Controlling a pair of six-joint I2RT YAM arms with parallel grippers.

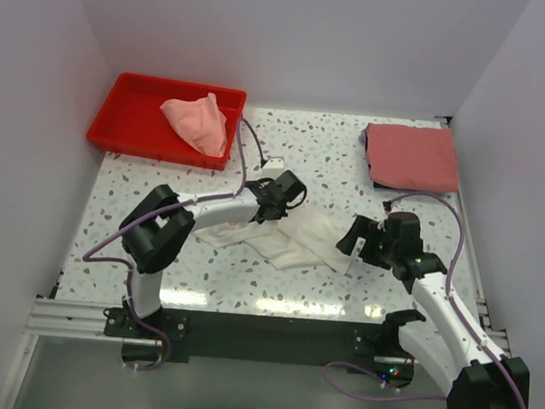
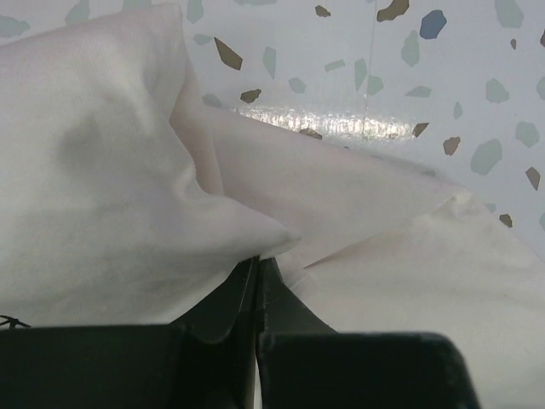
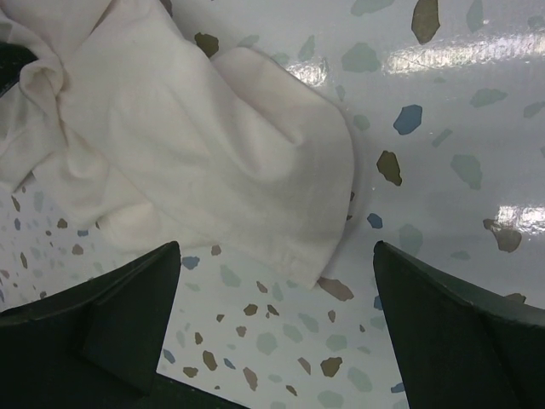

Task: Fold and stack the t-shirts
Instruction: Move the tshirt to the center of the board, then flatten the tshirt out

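place: robot lab cell | cues: plain white walls (image 1: pixel 36 104), speckled tabletop (image 1: pixel 332 162), aluminium mounting rail (image 1: pixel 68 317)

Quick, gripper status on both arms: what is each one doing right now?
Left gripper: closed, pinching a fold of the white t-shirt.
Right gripper: open, holding nothing, over the shirt's edge.

The white tee (image 1: pixel 289 238) lies rumpled mid-bench (image 1: pixel 350 172). The pink tee (image 1: pixel 196 122) is heaped in the tray (image 1: pixel 119 128). The dusty-red tee (image 1: pixel 411 156) lies folded flat at the far right.
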